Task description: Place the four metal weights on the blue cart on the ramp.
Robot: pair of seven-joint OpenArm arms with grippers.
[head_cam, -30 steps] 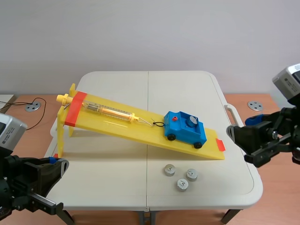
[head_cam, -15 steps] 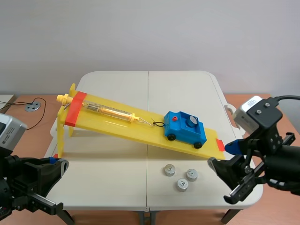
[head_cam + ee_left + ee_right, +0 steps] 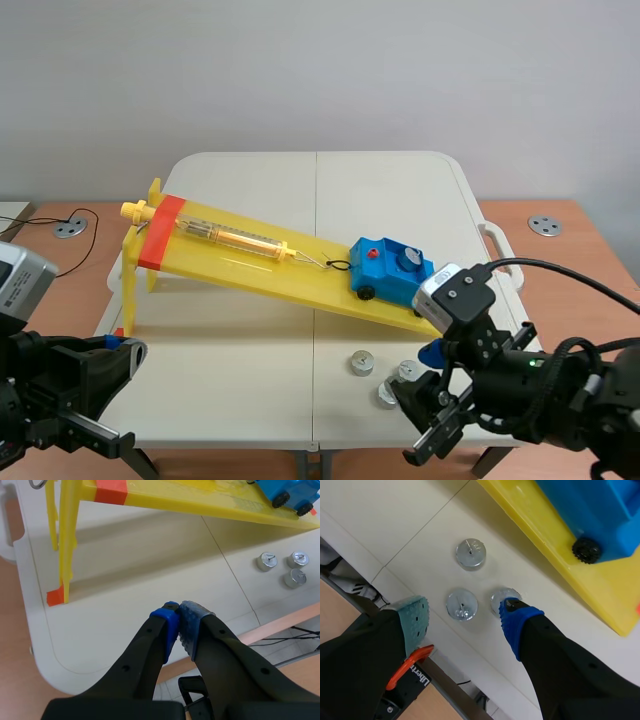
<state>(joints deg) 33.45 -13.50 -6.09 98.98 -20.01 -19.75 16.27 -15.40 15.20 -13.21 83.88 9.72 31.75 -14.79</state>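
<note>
Right fingers (image 3: 414, 620) hang open over three weights (image 3: 470, 553) at 6 o'clock of the cart (image 3: 392, 272), apparently to pick one; left fingers (image 3: 167, 626) closed, idle.

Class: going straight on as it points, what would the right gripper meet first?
The right gripper would likely meet the metal weight between its open jaws; depth unclear, so its blue pad might touch the neighbouring weight first.

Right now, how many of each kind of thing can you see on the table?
Cart: 1
Ramp: 1
Tube on the ramp: 1
Weights: 4 (3 on the table, 1 on the cart)
Total: 7
</note>
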